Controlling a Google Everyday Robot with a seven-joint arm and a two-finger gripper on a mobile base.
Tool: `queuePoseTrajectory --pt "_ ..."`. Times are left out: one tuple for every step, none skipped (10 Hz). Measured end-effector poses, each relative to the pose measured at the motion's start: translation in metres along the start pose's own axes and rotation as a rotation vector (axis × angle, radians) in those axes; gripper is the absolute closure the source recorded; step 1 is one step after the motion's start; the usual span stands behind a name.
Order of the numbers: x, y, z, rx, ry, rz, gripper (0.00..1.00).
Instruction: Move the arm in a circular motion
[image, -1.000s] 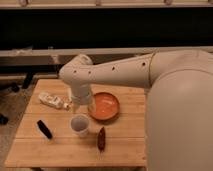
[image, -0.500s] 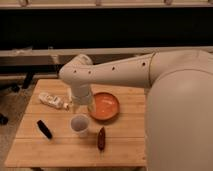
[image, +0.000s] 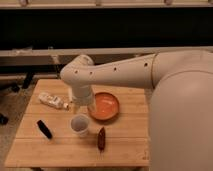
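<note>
The arm (image: 125, 72) is a thick cream-white jointed arm with small dark holes. It reaches in from the right, bends at an elbow (image: 75, 75) over the wooden table (image: 125, 150) and points down. My gripper (image: 86, 103) is at its lower end, just above a white cup (image: 80, 124) and next to an orange bowl (image: 106, 106).
A clear plastic bottle (image: 54, 101) lies at the table's left. A black object (image: 44, 129) lies front left and a dark red-brown object (image: 101, 138) lies in front of the bowl. A dark rail and wall run behind the table. The robot's body fills the right side.
</note>
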Motion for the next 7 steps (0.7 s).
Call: queuePoseTrajectory --pt "0.001 -0.003 -0.001 -0.002 -0.002 0.008 0.35" --pt "0.002 -0.001 -0.001 -0.006 -0.003 0.008 0.35" --pt "0.004 -0.003 -0.002 -0.008 -0.006 0.012 0.35" --pt "0.007 -0.01 -0.003 -0.005 -0.005 0.018 0.35" --pt "0.01 -0.016 -0.004 -0.008 -0.008 0.026 0.35" --pt "0.012 -0.016 -0.006 -0.014 -0.01 0.031 0.35" --pt "0.016 -0.016 -0.007 -0.022 -0.011 0.037 0.35"
